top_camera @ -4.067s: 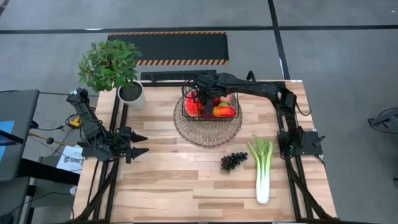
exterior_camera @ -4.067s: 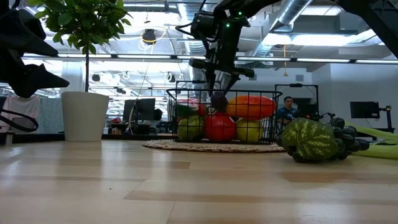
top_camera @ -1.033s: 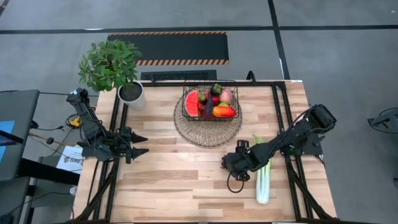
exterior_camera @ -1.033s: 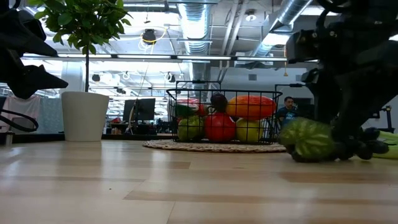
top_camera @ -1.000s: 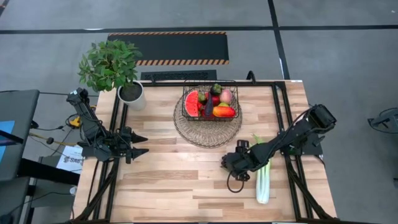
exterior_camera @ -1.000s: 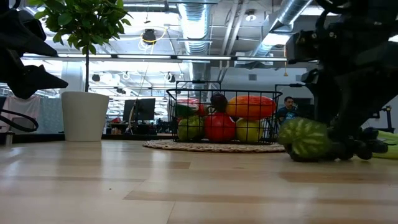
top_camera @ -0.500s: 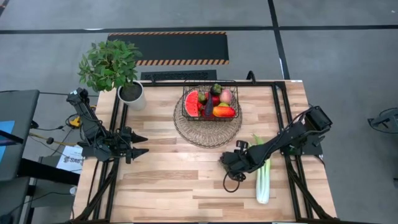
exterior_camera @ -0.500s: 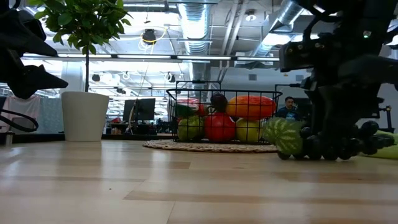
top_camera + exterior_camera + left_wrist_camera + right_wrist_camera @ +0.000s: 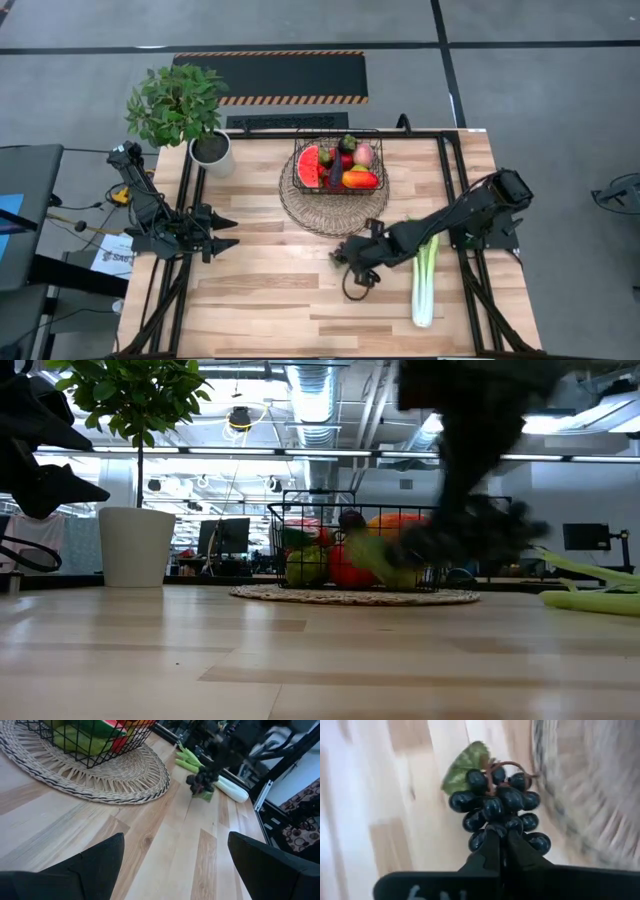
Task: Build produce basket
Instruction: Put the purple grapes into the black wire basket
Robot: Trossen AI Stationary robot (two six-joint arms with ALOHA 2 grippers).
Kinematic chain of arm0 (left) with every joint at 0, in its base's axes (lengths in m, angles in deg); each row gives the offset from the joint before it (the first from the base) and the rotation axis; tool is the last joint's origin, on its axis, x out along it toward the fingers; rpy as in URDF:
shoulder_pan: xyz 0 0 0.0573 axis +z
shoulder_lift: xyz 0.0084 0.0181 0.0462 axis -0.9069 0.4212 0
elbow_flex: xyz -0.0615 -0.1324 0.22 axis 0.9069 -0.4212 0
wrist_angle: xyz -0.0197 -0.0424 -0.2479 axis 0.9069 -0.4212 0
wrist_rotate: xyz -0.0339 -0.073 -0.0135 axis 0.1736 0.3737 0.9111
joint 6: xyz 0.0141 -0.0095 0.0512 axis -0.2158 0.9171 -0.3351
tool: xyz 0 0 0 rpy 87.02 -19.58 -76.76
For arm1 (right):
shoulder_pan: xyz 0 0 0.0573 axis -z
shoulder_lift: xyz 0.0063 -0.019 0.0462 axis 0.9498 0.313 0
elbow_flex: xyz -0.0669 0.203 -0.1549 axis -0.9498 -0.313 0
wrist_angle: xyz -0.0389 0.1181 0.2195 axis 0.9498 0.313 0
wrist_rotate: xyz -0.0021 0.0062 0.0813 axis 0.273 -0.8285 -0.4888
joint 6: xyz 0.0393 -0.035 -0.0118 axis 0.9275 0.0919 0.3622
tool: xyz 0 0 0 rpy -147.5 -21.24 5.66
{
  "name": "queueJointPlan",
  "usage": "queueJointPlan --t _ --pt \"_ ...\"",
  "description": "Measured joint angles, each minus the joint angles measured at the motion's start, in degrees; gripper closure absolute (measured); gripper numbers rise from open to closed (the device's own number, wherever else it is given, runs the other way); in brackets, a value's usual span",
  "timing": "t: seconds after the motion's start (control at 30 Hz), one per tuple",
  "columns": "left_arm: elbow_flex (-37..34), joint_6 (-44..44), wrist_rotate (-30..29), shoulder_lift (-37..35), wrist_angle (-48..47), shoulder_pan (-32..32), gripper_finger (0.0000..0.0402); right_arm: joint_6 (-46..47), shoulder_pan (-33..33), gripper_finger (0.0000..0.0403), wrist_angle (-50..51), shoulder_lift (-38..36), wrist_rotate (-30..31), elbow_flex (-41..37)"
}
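Note:
The dark grapes [image 9: 496, 800], with one green leaf, hang in my right gripper [image 9: 502, 834], which is shut on them. In the high view this gripper [image 9: 346, 257] is over the table's middle, just near of the round woven tray. The dark wire basket [image 9: 338, 165] stands on that tray and holds a watermelon slice, an orange-red mango, a red apple, pears and other produce. The long leek [image 9: 424, 272] lies flat near the table's right edge. My left gripper [image 9: 230, 232] waits open at the table's left edge. My right gripper pinches the grape bunch between its two fingers [image 9: 487, 851], at the end of the bunch opposite the stem and leaf [image 9: 485, 831]. The bunch is lifted clear of the table [image 9: 470, 530] and sticks out past the fingertips, leaf end farthest out.
A leafy plant in a white pot [image 9: 211, 151] stands at the far left corner. The round woven tray [image 9: 333, 215] sits under the basket in the table's far middle. Bare wood [image 9: 280, 300] stretches over the near half of the table.
My right gripper, shut on the grapes, has risen and swung toward the table's left, from beside the leek's leafy end to just near of the woven tray. The grapes have come off the table and travel with it, lifted clear.

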Motion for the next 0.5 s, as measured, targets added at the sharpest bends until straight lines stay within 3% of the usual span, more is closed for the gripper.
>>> queueJointPlan --t 0.13,0.5 --pt "0.0 0.0 0.0 0.0 0.0 0.0 0.0060 -5.2 3.5 0.0385 0.3 0.0 0.6 4.8" --pt "0.0 -1.1 0.0 0.0 -0.1 0.0 0.0060 -22.6 16.2 0.0385 5.1 0.0 9.2 20.4"
